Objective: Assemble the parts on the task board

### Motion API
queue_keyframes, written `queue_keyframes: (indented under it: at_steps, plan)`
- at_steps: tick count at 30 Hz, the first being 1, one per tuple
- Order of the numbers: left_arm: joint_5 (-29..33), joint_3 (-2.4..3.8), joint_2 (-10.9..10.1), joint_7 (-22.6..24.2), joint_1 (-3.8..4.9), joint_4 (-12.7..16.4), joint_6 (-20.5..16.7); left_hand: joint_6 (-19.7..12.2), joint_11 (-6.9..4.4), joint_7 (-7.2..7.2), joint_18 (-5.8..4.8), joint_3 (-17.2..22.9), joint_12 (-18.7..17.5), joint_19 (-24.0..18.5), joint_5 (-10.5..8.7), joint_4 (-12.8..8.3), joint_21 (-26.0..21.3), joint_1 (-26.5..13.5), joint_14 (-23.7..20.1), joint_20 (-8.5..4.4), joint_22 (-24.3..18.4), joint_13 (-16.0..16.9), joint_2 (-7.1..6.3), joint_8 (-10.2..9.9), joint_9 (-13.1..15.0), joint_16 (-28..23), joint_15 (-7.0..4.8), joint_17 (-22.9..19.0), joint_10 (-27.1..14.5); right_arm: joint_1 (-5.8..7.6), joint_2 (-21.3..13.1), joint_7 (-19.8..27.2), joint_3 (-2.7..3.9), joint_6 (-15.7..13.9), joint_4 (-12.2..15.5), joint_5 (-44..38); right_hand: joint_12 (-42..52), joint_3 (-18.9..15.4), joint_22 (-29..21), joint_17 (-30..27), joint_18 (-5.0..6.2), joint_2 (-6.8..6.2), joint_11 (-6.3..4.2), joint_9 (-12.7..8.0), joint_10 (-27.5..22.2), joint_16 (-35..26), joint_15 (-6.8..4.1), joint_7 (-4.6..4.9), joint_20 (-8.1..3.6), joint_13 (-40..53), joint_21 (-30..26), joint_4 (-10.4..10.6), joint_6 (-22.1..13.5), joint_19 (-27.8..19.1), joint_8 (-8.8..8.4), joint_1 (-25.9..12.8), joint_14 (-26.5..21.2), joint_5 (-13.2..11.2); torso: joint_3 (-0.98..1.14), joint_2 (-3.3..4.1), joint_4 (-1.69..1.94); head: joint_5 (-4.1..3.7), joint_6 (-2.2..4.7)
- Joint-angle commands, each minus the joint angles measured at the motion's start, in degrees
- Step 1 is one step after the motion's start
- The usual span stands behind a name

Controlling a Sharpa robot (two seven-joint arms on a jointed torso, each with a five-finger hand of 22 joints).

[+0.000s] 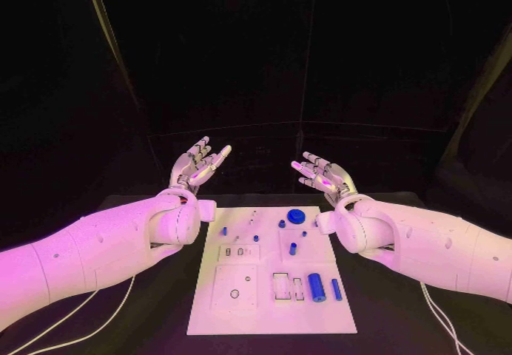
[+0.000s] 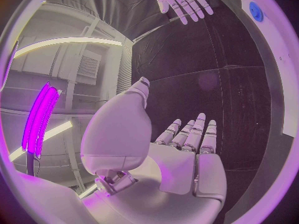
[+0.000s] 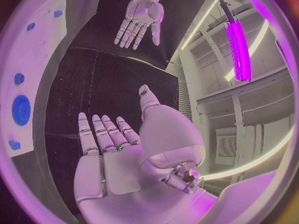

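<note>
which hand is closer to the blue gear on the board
Right. The right hand is raised just beyond the blue gear; the left hand is raised farther off, past the task board's other side.

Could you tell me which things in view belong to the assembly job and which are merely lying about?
Part of the job:
- task board
- blue gear
- large blue cylinder
- slim blue pin
- left hand and right hand, both open and empty

Just there:
- black table
- white cables

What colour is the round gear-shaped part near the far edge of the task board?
Blue. The gear-shaped part shows best in the right wrist view.
</note>
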Motion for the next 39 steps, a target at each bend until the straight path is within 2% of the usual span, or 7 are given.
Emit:
queue_keyframes:
  at_steps: [1, 7, 9, 11, 22, 32, 39]
  plan:
    - [1.1, -0.03, 0.2, 3.0, 0.23, -0.4, 4.9, 0.8, 0.80, 7.80, 0.73, 0.5, 0.3, 1.2, 0.07, 0.2, 0.6, 0.5, 2.4, 0.32, 0.3, 0.1, 0.62, 0.4, 0.1, 0.6, 0.36, 0.4, 1.0, 0.72, 0.8, -3.7, -0.18, 10.6, -1.8, -6.5, 1.1, 0.4, 1.0, 0.9, 3.22, 0.37, 1.97, 0.5, 8.0, 2.0, 1.29, 7.56, 0.34, 0.6, 2.0, -3.3, 5.1, 8.2, 0.92, 6.6, 11.0, -0.3, 0.00, 0.00, 0.01, 0.01, 0.02]
    - [1.1, -0.03, 0.2, 3.0, 0.23, -0.4, 4.9, 6.7, 2.25, 8.33, 0.05, 1.8, 1.8, 9.6, -0.32, -0.1, 3.3, 1.7, 15.3, 0.28, 1.6, 1.0, 3.23, 1.3, 0.7, 3.5, 0.99, 2.2, 10.6, 1.27, 1.4, -4.6, -0.37, 13.2, -3.4, -8.0, 4.8, 2.7, 2.6, 1.9, 6.29, -0.27, 0.21, 2.0, 30.1, 5.8, -1.59, 6.27, 0.17, 1.9, 6.4, -8.7, 22.8, 22.1, 3.78, 12.0, 31.6, -2.1, 0.00, 0.00, 0.01, 0.01, 0.02]
    - [1.1, -0.04, -1.0, 2.0, 0.28, -0.6, 7.5, 8.8, 2.61, 7.97, -0.07, 1.9, 2.6, 13.6, -0.41, -0.3, 4.6, 2.5, 20.0, 0.21, 2.2, 1.4, 3.92, 1.7, 0.9, 4.5, 1.10, 2.7, 15.5, 1.29, 0.1, -3.3, -0.34, 7.9, -3.5, -18.1, 5.1, 3.1, 2.7, 1.8, 6.83, -0.38, -0.46, 2.2, 32.3, 6.2, -2.31, 5.81, 0.05, 1.8, 7.1, -9.6, 27.1, 23.8, 4.41, 12.4, 34.0, -2.0, -0.09, -0.23, 0.21, -0.50, -0.50]
    - [0.7, -0.05, -1.7, 1.8, 0.28, -0.3, 8.1, 14.9, 1.56, 8.02, 0.86, 2.7, 4.4, 25.1, -0.45, -1.3, 8.2, 4.3, 25.1, 0.16, 3.8, 2.0, 5.12, 2.8, 1.4, 5.8, 0.15, 3.1, 25.0, 1.29, -0.3, -3.7, -0.33, 7.3, -3.5, -21.1, 4.9, 3.9, 2.7, 1.6, 6.90, -0.30, -1.24, 2.2, 35.6, 6.0, -3.33, 5.04, -0.55, 1.5, 8.1, -11.1, 33.7, 26.5, 4.77, 12.4, 37.4, -1.4, -0.08, -0.16, 0.13, -0.56, -0.47]
    - [-1.5, -0.05, -5.8, 0.8, 0.28, 4.0, 9.0, 38.1, -2.73, 5.60, 3.42, 5.1, 7.4, 46.3, -0.58, -8.2, 15.5, 10.1, 43.6, -3.25, 5.8, 2.7, 5.58, 6.7, 2.9, 10.6, -5.61, 6.2, 44.9, 1.93, -2.8, -6.2, -0.28, 6.2, -1.8, -35.7, 3.7, 7.4, 3.6, 2.6, 7.06, -0.10, -3.93, 2.2, 45.0, 6.9, -6.93, 3.72, -4.48, 1.7, 12.2, -16.3, 40.9, 34.9, 4.84, 10.7, 48.7, 0.2, 0.06, 1.45, 0.25, -0.76, -0.01]
    - [-4.2, -0.06, -10.8, -1.4, 0.31, 13.2, 11.1, 44.8, -5.54, 3.60, 3.43, 6.9, 7.4, 52.8, -0.56, -9.6, 18.0, 10.0, 51.1, -6.24, 6.6, 3.1, 5.27, 7.5, 2.6, 12.5, -8.67, 10.8, 54.1, 4.70, -3.7, -15.0, -0.25, 9.6, 0.7, -56.0, 3.3, 8.5, 9.5, 8.4, 6.75, -3.06, -6.87, 2.2, 52.3, 15.4, -11.83, 1.62, -10.27, 2.2, 23.9, -16.8, 45.0, 46.0, 4.70, 10.7, 63.6, 3.2, -0.48, 4.24, 0.55, -1.32, 0.32]
    - [-5.6, -0.05, -12.6, -2.6, 0.40, 17.1, 10.9, 45.9, -5.97, 3.23, 3.38, 7.2, 6.2, 54.3, -0.64, -9.5, 18.7, 9.1, 52.8, -6.89, 6.8, 2.8, 4.46, 6.9, 2.4, 12.8, -9.24, 12.7, 55.8, 6.20, -3.4, -22.9, -0.22, 12.7, 2.1, -68.8, 2.7, 9.6, 15.1, 17.4, 6.66, -3.93, -8.02, 2.1, 54.7, 27.6, -13.18, 0.72, -11.69, 2.9, 32.9, -16.4, 45.9, 47.2, 3.61, 7.7, 66.2, 2.6, -0.75, 6.50, 0.81, -1.55, 0.68]
